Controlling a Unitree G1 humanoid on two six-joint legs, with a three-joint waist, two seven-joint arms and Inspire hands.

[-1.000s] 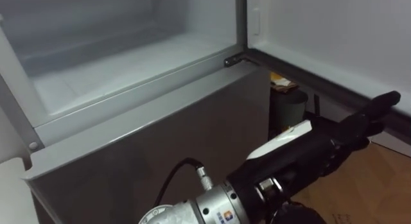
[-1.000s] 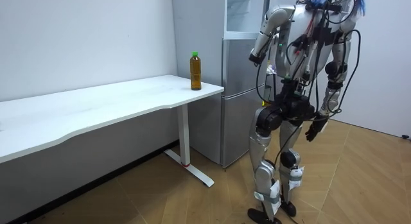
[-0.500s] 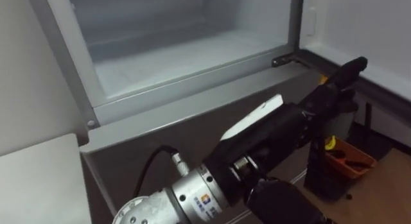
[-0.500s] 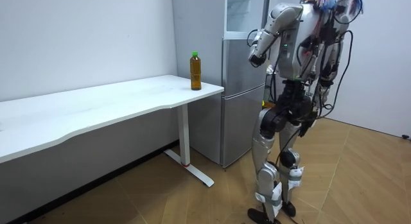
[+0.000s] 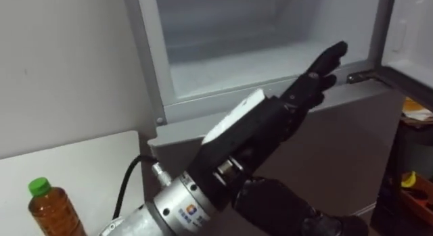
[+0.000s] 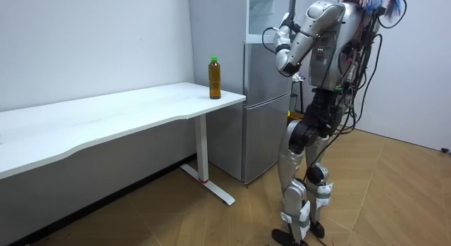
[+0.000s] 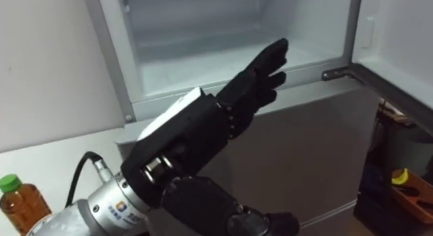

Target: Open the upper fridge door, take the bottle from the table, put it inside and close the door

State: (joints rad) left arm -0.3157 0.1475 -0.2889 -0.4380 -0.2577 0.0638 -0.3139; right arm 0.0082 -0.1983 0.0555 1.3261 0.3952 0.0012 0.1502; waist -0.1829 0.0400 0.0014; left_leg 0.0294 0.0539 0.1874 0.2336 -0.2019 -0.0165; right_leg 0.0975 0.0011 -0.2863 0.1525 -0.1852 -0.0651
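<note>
Bare, lab-like room: plain white walls (image 6: 91, 41), wood-pattern floor (image 6: 394, 204), one long white counter (image 6: 106, 126), grey fridge (image 6: 264, 126).

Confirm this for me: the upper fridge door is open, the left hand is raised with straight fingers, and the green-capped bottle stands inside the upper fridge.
Not quite. The bottle stands on the white table, as the room view shows. The rest holds: the upper fridge is open and the left hand is raised with straight fingers.

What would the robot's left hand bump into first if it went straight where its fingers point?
Probably the open upper fridge: the left hand points straight fingers into its white inside. Nothing shows between, though depth is hard to judge.
</note>
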